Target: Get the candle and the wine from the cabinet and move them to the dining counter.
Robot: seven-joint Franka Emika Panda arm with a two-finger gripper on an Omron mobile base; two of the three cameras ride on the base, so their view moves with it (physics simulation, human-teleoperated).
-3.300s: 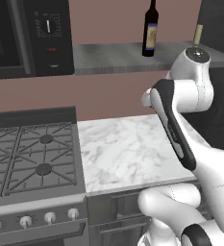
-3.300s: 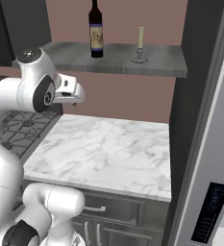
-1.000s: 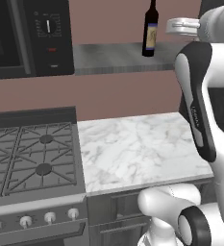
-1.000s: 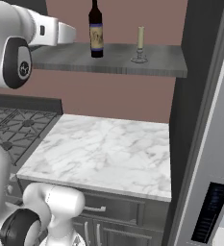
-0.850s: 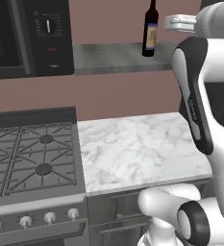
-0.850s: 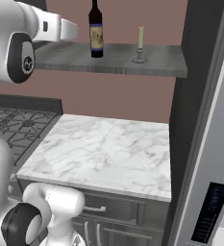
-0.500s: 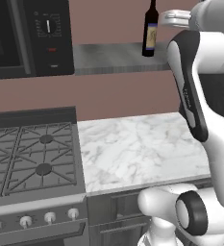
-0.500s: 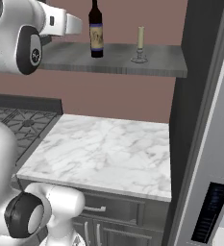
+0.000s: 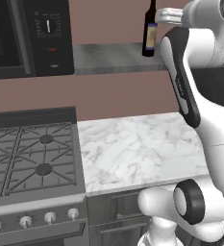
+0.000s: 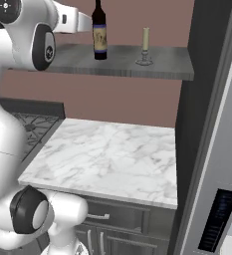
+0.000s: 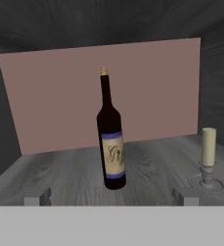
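Wide open and holding nothing, the two-finger gripper (image 11: 111, 196) faces the tall dark glass wine bottle (image 11: 111, 139) with its slim neck and cream-gold label. It stands upright on the long grey streaked cabinet shelf (image 10: 122, 62), squarely between the fingertips (image 11: 44, 197) but apart from them. Well off beside it stands the short cream candle (image 11: 208, 161) in its small grey metal holder. From the left base, the white arm hides the candle and the frame crops the bottle's neck.
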